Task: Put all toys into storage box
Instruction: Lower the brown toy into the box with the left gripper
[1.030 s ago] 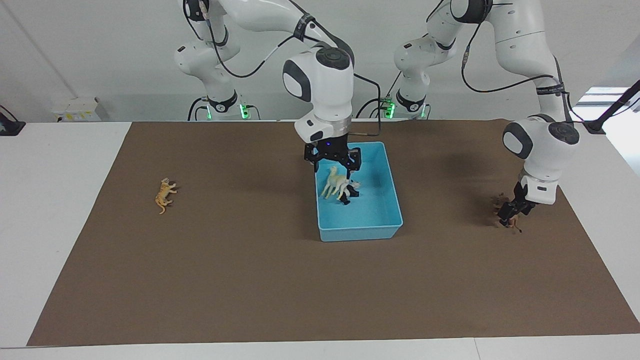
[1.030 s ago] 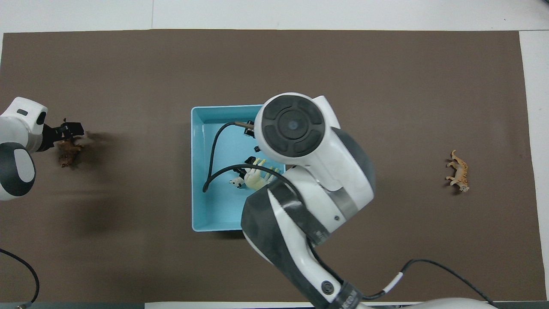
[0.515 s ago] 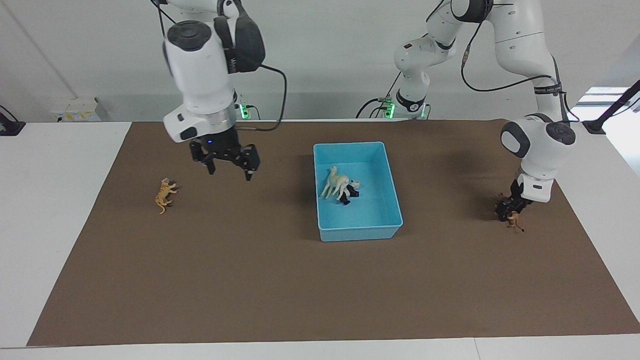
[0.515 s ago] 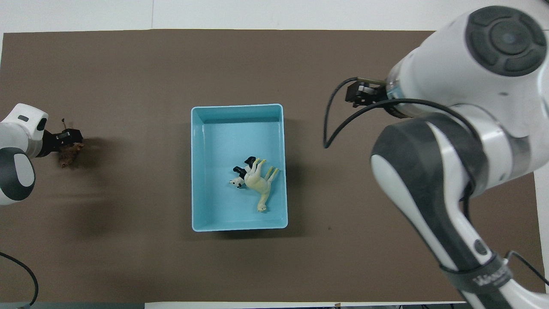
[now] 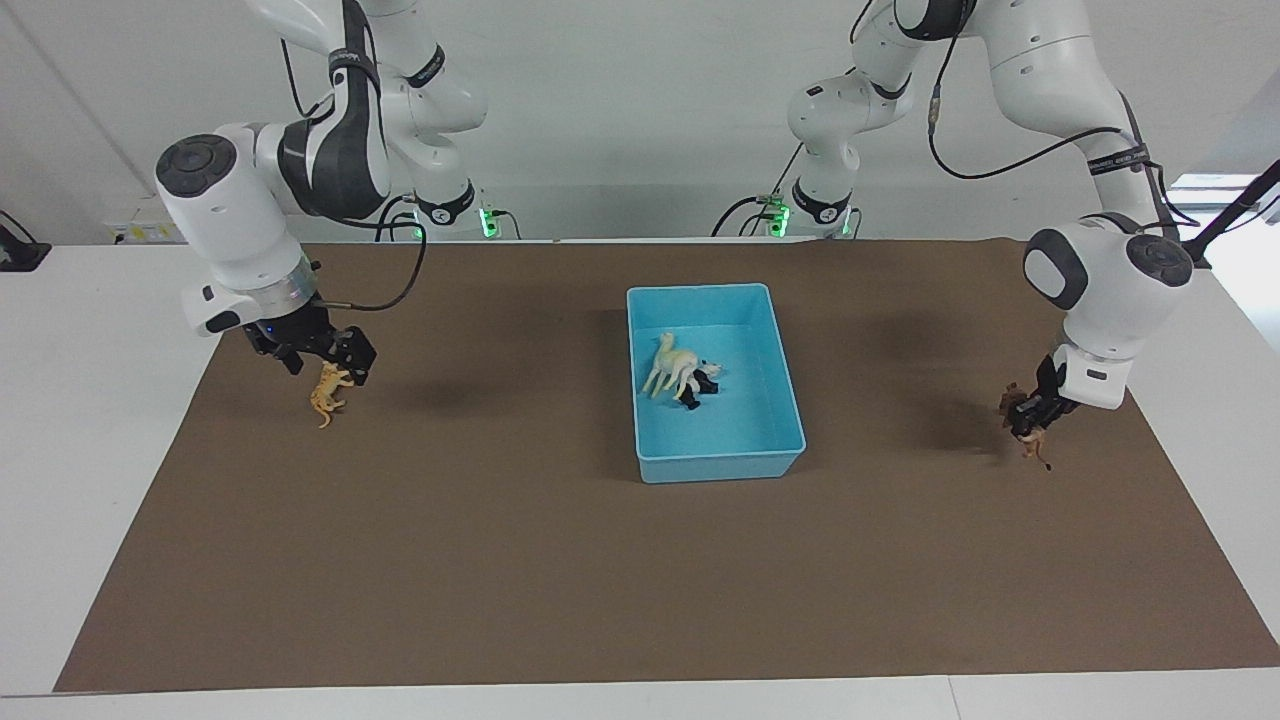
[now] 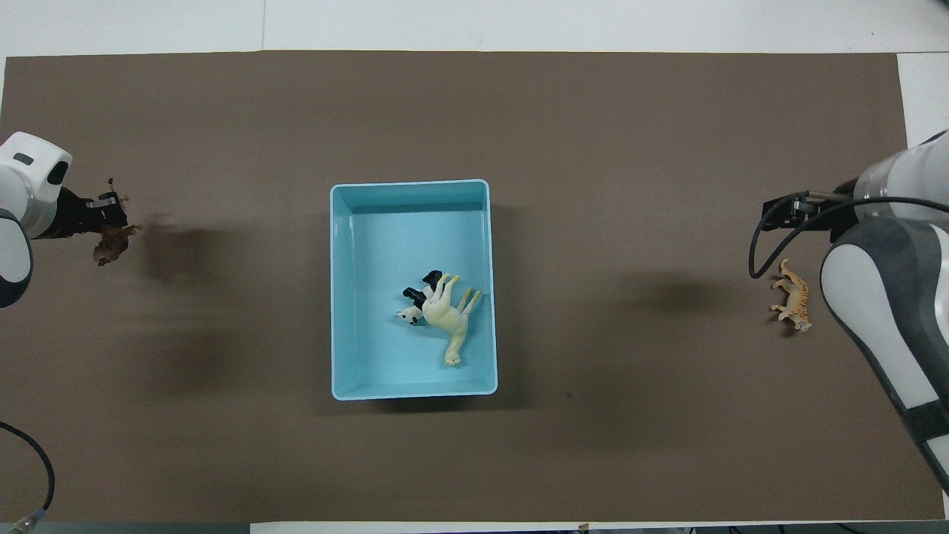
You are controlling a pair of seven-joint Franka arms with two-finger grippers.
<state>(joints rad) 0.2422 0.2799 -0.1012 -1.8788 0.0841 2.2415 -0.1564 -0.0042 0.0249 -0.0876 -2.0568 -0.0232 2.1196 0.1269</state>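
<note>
facing view: left gripper (image 5: 1030, 421) clenched on lion (image 5: 1028, 438); right gripper (image 5: 322, 362) spread over tiger (image 5: 327, 394).

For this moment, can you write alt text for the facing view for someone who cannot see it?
A blue box on a brown mat holds a cream llama and a panda. The left gripper grips a brown lion above the mat; the right gripper hangs open over an orange tiger.
</note>
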